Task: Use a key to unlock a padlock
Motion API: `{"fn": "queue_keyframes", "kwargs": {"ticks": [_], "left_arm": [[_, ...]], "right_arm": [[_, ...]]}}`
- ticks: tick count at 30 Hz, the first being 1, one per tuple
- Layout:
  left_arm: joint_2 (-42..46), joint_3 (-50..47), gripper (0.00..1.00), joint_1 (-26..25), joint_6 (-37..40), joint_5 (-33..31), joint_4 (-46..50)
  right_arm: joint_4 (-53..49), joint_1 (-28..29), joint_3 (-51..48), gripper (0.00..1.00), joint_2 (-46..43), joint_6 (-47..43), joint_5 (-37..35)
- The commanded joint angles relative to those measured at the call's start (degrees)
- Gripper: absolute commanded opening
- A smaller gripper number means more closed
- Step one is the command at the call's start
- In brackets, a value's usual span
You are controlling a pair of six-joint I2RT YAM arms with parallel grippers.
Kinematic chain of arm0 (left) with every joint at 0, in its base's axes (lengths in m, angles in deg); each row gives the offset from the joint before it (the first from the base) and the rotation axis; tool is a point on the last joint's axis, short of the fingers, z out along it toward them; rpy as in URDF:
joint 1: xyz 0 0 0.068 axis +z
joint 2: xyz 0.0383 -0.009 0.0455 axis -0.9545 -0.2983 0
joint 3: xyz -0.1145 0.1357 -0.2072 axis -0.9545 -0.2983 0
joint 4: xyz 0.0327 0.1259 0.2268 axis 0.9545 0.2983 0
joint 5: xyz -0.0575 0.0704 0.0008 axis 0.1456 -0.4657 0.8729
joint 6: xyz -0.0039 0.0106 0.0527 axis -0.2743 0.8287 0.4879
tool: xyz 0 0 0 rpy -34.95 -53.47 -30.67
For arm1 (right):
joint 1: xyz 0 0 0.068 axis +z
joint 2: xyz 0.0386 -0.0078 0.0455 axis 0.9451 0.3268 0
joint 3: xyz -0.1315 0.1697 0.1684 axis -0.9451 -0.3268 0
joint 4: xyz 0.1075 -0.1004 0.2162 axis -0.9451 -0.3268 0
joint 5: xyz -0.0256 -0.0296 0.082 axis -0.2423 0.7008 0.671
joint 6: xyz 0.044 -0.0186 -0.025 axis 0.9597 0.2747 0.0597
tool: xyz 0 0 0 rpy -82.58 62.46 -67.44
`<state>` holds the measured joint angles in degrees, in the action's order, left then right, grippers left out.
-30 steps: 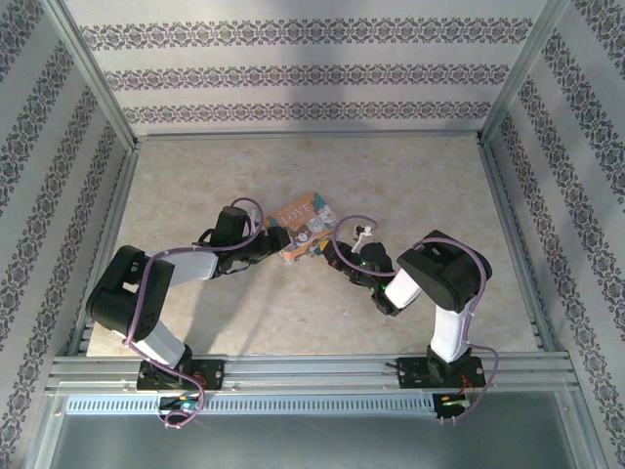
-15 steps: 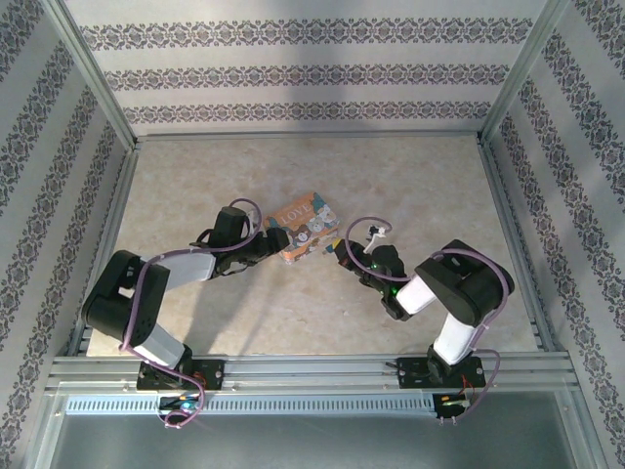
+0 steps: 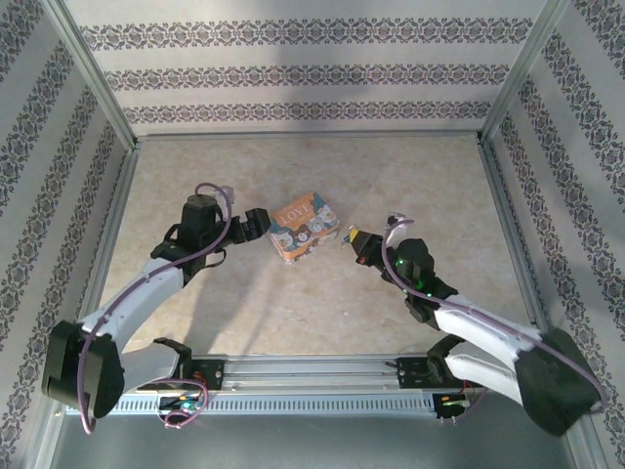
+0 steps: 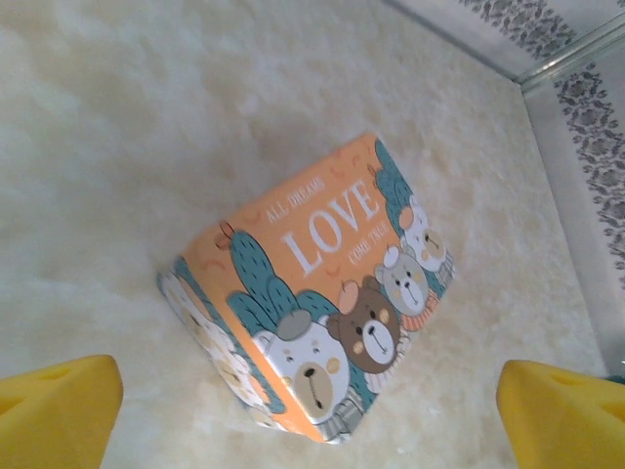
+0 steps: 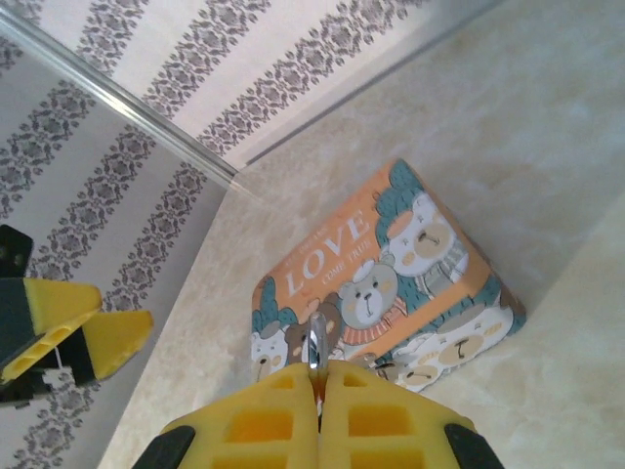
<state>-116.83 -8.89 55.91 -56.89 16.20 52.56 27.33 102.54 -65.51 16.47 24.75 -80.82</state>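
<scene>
As the key [image 5: 314, 344] is judged thin, stiff, slippery, it is clamped endwise by right claw [image 5: 320, 376]; left claw [image 4: 311, 410] is spread apart.

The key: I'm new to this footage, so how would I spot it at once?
Find the orange LOVE box. Before it, the right gripper's yellow fingers are shut together. The key is the thin metal sliver poking from between them, silvery against yellow.

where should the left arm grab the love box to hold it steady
Probably by two opposite side walls, coming in low from the left gripper side, fingers wide. The box lies flat, lid up, its walls straight and upright, its top smooth.
</scene>
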Motion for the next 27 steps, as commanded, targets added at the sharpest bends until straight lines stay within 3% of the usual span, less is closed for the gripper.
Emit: {"fn": "queue_keyframes", "kwargs": {"ticks": [1,7,14,20,27], "left_arm": [[3.74,0.62,1.0,0.91,7.34,-8.06,5.45],[11.35,0.03,0.99,0.91,13.9,-18.61,6.99],[17.98,-0.29,0.99,0.94,21.07,-29.14,7.72],[21.03,-0.82,0.99,0.95,23.04,-32.71,7.14],[21.45,-0.79,0.99,0.93,23.67,-33.5,7.22]], "right_arm": [[-20.82,-0.85,5.29,0.0,-7.55,-9.19,1.24],[-43.47,-1.05,15.0,0.0,-13.1,-15.99,4.56],[-61.51,-0.82,23.37,0.0,-9.39,-16.36,10.41],[-66.69,2.06,24.27,0.0,-3.57,-13.09,15.48],[-64.17,6.13,21.62,0.0,4.58,-9.78,19.36]]}}
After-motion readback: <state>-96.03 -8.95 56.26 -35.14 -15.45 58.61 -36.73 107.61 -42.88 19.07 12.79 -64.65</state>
